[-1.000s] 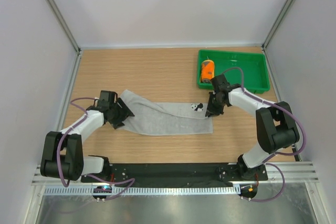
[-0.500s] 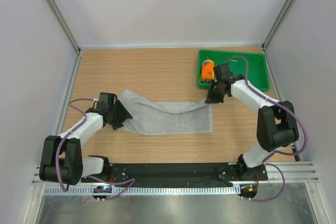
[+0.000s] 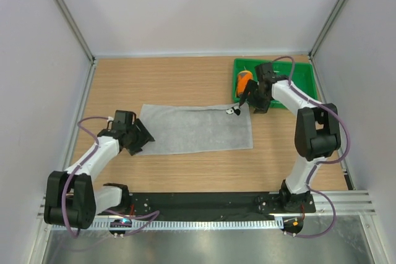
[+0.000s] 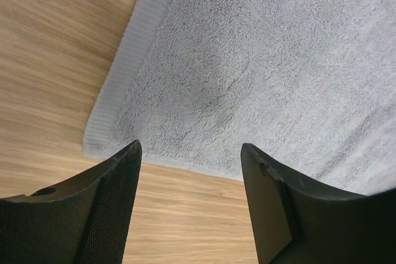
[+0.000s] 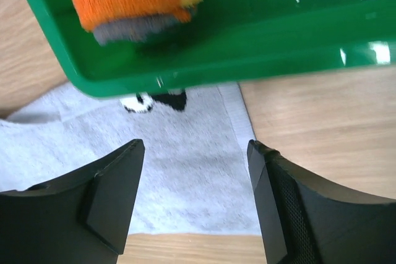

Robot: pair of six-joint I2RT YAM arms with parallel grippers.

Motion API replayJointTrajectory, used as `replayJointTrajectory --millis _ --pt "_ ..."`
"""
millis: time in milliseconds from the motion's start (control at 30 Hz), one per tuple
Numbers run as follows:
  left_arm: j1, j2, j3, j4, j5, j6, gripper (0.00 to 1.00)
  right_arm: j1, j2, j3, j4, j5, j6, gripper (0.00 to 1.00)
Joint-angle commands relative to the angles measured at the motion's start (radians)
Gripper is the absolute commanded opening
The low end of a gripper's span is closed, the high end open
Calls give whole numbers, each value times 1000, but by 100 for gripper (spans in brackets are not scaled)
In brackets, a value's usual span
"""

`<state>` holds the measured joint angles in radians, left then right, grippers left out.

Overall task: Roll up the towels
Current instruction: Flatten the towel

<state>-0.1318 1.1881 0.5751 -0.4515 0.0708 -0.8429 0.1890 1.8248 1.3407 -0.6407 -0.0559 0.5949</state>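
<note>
Grey towel (image 3: 195, 129) is lying spread flat on the bench (image 3: 173, 85), approx. midway btwn the two arms, long side running left to right. A small black-and-white print (image 3: 232, 110) is showing at its far right corner.

Left pincer (image 4: 190, 153) is sitting at the towel's near left corner w/ fingers spread wide, gripping nothing; towel edge and bare wood are showing btwn the tips.

Right pincer (image 5: 195, 146) is hanging by the far right corner, next to the tray's front wall, also wide open & holding nothing.

Orange towel (image 3: 244, 80) is lying rolled up inside the green tray (image 3: 297, 78), at its left end, grey edging showing at the roll's end. Tray is sitting at the bench's far right; whether it's touching the grey towel's corner, can't tell.
</note>
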Motion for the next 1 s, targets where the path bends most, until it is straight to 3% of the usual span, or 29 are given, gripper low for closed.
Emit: replayJointTrajectory --millis 0,200,300,567,767,967 --pt "-5 -65 5 -50 -34 19 67 4 -178 -40 -39 47 -30 75" --pt "-3 -131 -20 -88 -65 -8 68 3 -459 -257 -57 82 -61 75" --pt "-5 -147 -43 -85 -126 -31 68 4 -487 -366 -62 21 -66 74" --pt "-5 -108 -76 -33 -137 -35 67 20 -470 -532 2 -125 -35 68" --pt "-5 -85 -113 22 -157 -58 66 76 -400 -560 51 -78 -9 67" --pt "-5 -25 -109 65 -158 -51 72 82 -306 -584 121 -68 -10 61"
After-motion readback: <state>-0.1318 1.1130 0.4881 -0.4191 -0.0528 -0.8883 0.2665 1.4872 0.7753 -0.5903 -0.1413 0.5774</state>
